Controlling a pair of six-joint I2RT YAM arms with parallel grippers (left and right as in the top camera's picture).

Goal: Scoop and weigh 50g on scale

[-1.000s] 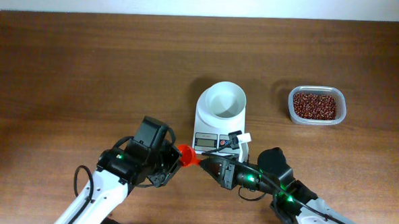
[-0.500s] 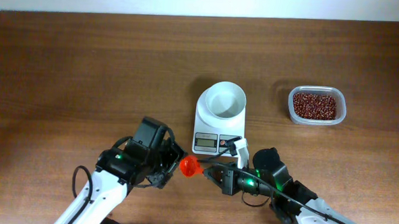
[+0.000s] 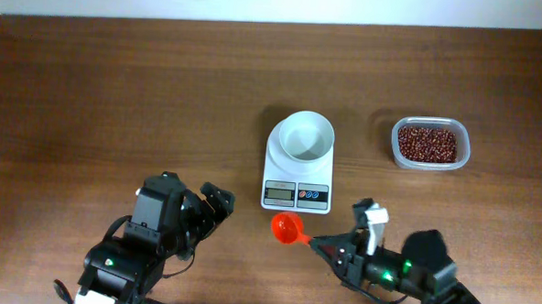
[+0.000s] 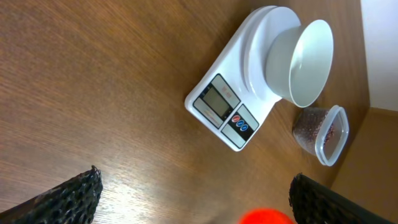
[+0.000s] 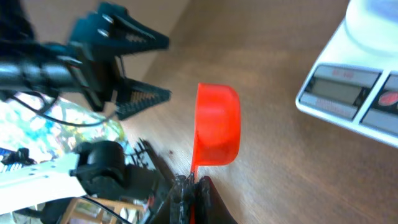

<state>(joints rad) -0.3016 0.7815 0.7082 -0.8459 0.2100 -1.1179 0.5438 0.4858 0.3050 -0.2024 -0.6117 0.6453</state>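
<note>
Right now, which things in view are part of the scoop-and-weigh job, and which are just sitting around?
In the job: scale, white bowl on it, red scoop in the shut right pincer, tub of beans.
Idle: left pincer, open and empty; wooden table.

A brown wooden table (image 3: pixel 118 90) fills the overhead view, with a pale strip of wall (image 3: pixel 259 3) along its 12 o'clock edge. Near the middle, a round white bowl (image 3: pixel 306 137) stands upright on the scale (image 3: pixel 297 195). At 3 o'clock from the bowl, well apart from it, sits a clear plastic tub (image 3: pixel 430 143) with rounded corners, holding red-brown beans (image 3: pixel 427 140). At 6 o'clock from the bowl is a red scoop (image 3: pixel 289 228), its round cup facing up and its handle running toward 4 o'clock. The scoop does not touch the table.
</note>
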